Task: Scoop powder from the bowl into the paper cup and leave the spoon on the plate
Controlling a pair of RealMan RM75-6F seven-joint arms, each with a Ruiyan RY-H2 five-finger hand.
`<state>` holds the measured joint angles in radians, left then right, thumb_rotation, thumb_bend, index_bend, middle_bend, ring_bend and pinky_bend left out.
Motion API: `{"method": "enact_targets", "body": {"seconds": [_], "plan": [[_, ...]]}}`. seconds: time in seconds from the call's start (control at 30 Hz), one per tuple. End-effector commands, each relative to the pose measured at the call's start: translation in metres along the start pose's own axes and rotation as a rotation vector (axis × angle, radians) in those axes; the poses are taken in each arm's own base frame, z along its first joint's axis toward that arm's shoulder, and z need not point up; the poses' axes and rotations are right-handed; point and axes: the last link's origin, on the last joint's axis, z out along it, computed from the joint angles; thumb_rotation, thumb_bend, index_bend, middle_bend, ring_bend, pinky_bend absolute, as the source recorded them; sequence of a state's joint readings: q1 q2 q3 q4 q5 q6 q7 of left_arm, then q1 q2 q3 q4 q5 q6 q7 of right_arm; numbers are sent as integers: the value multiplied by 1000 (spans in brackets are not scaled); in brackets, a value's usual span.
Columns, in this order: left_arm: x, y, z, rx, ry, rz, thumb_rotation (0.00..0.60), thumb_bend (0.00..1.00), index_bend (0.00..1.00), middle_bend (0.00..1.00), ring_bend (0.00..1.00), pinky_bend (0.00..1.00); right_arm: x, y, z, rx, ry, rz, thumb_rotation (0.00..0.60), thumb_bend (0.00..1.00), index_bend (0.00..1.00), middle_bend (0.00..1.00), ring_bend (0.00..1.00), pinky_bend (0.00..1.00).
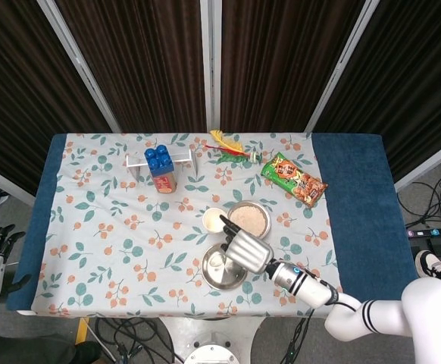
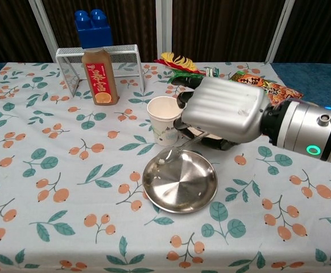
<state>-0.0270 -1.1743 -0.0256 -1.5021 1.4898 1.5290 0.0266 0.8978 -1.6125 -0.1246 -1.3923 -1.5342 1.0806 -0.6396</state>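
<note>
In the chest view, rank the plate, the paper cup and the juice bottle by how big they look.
1. Plate, clearly widest.
2 and 3. Juice bottle and paper cup look close; the bottle is taller but stands farther back, so I won't rank them.

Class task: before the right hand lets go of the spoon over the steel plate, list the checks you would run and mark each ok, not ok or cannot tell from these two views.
1. The right hand holds the metal spoon: ok.
2. The spoon's bowl end is over the round steel plate, at its far left rim: ok.
3. The spoon is resting on the plate, not above it: cannot tell.
4. The spoon is emptied of powder: cannot tell, the bowl end is too small to read.
5. The white paper cup is upright beside the plate: ok.
6. The steel bowl of powder is apart from the plate: ok in the head view.
</note>
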Motion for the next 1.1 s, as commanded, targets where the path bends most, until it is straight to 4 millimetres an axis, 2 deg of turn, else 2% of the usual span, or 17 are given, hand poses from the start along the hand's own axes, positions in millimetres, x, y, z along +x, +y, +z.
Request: {"method": "enact_targets", "body": {"seconds": [0.03,0.2,0.4,0.47,0.57,0.7,0.83,0.97,1.03,1.1], "plan": [[0,0,0,-3,0,-1,600,7,269,220,132,102,-11,-13,-2,5,17,31,600,286,537,532,191,0],[-1,0,0,-4,2,-1,600,8,269,220,133,102,-18,-20,-2,5,9,45,600,169,428,479,120,0],[-1,0,-1,-2,3,-4,600,7,269,221,132,102,-18,-23,-7,-9,19,60,600,153,341,424,83,0],[-2,-1,-1,-2,1,-7,600,8,269,221,132,102,-11,-16,-13,-34,53,65,600,154,334,416,78,0],[-2,-1,0,-4,2,-8,600,7,269,221,132,102,4,7,-33,-111,112,73,600,157,332,411,78,0],[-3,-1,2,-7,0,-10,600,7,269,221,133,102,14,49,-79,-292,131,112,600,174,326,399,92,0],[-4,1,7,-16,-4,-11,600,7,269,221,132,102,12,86,-146,-528,70,175,600,192,223,302,98,0],[-3,5,13,-29,7,-13,600,7,269,221,132,102,7,98,-209,-710,17,278,600,208,32,145,21,0],[-3,8,15,-36,13,-12,600,8,269,220,132,102,6,98,-237,-792,31,326,600,210,2,101,0,0],[-2,10,16,-41,16,-11,600,7,269,221,132,102,7,96,-256,-841,55,358,600,211,0,86,0,0]]}}
